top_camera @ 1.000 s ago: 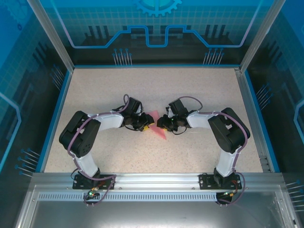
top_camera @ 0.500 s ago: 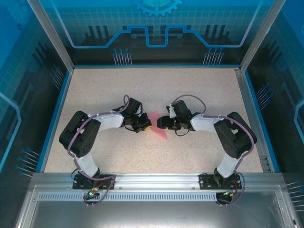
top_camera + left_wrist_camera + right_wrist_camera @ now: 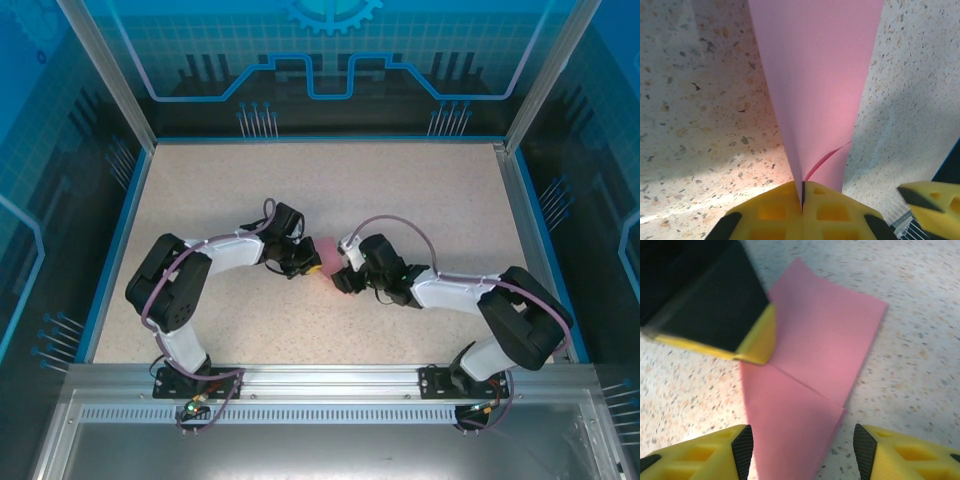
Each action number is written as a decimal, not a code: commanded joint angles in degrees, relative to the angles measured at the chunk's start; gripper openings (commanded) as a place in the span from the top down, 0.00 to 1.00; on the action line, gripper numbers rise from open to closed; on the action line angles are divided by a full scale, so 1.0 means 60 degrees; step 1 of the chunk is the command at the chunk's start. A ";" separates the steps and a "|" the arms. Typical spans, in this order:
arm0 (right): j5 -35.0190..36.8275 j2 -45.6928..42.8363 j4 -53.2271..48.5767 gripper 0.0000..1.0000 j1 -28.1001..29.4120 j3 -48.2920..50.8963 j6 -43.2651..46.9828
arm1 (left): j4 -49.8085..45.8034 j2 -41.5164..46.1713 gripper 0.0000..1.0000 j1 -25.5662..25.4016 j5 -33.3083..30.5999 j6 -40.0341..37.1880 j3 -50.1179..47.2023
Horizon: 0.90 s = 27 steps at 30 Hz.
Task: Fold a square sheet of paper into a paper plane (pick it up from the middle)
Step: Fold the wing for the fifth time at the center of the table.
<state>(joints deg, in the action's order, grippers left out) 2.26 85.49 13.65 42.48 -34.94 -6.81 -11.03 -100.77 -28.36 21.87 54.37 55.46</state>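
Down at the bottom centre of the left wrist view, the two yellow pads (image 3: 775, 212) of the left gripper (image 3: 802, 200) are pressed flat together, with the edge of the pink paper (image 3: 815, 90) nipped in the seam between them. From that pinch the paper rises as a widening strip to the top edge of the frame, and a small loose flap curls off near the pads. A blurred yellow fingertip (image 3: 930, 200) of the other arm pokes in at the lower right.

In the right wrist view the right gripper (image 3: 802, 447) has its fingers (image 3: 905, 452) standing well apart, one in each bottom corner. The paper's lower end reaches down into the gap between them; whether it touches either pad I cannot tell. The paper shows two overlapped layers with a diagonal crease, and the left gripper's black finger with its yellow pad sits at its upper left edge.

From above, both grippers meet near the centre of the frame over the speckled table (image 3: 420, 190), with the paper a small pink patch between them.
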 commanded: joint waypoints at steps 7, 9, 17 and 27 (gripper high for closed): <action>0.1651 0.1316 0.1674 0.45 0.1265 -0.0305 0.2497 | -0.0667 0.0316 0.98 -0.0047 -0.0070 0.0138 0.0395; 0.1781 0.1563 0.1795 0.50 0.1284 -0.0384 0.2568 | -0.0679 0.0316 0.97 -0.0050 -0.0070 0.0145 0.0395; 0.2080 0.2015 0.2332 0.67 0.1314 -0.0486 0.2760 | -0.0762 0.0272 0.97 -0.0038 -0.0070 0.0116 0.0468; 0.1962 0.2175 0.2428 0.84 0.1299 -0.0576 0.2798 | -0.1070 0.0438 0.91 0.0009 -0.0136 -0.0006 0.0628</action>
<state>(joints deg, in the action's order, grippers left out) 13.52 97.86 26.24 49.58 -37.15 9.96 -14.46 -100.66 -28.36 21.67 54.22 57.63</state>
